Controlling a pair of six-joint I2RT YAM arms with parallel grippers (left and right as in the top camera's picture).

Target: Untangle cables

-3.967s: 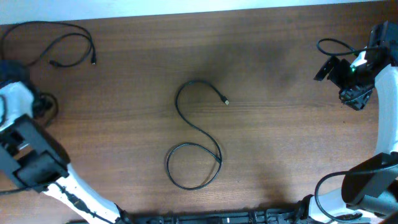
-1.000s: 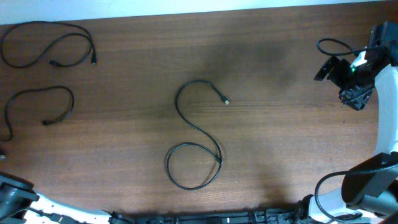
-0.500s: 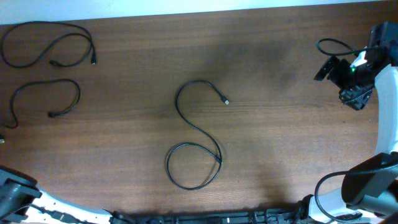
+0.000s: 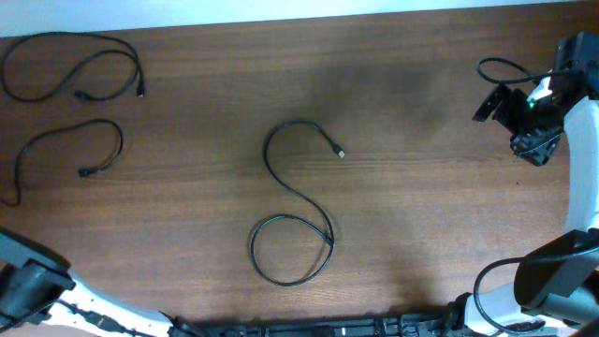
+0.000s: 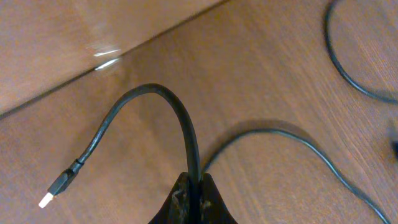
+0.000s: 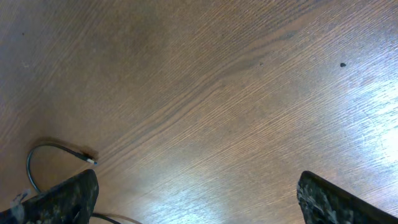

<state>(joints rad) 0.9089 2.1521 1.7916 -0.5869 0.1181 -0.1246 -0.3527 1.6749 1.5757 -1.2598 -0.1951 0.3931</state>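
Note:
Three thin black cables lie apart on the brown table. One point(image 4: 75, 67) is at the far left corner, one point(image 4: 70, 150) is just below it, and one point(image 4: 295, 211) curves in an S with a loop at mid-table. My left gripper point(image 5: 194, 182) is shut on the second cable point(image 5: 177, 115) near its plug end point(image 5: 59, 186). In the overhead view both arms show, the left at the bottom left and the right along the right edge. My right gripper point(image 6: 199, 202) is wide open and empty, hovering at the right edge point(image 4: 522, 124). The middle cable's plug point(image 6: 91, 161) shows far off in the right wrist view.
A thicker robot wire point(image 4: 496, 65) loops by the right arm. The table's back edge point(image 4: 299, 17) meets a pale wall. Arm bases and wiring point(image 4: 337, 328) line the front edge. Another stretch of cable point(image 5: 348, 71) lies near the held one.
The left arm has drawn back off the left side of the table toward the front corner. The second cable now lies uncovered and has shifted and widened as its left end is pulled. The right arm is still.

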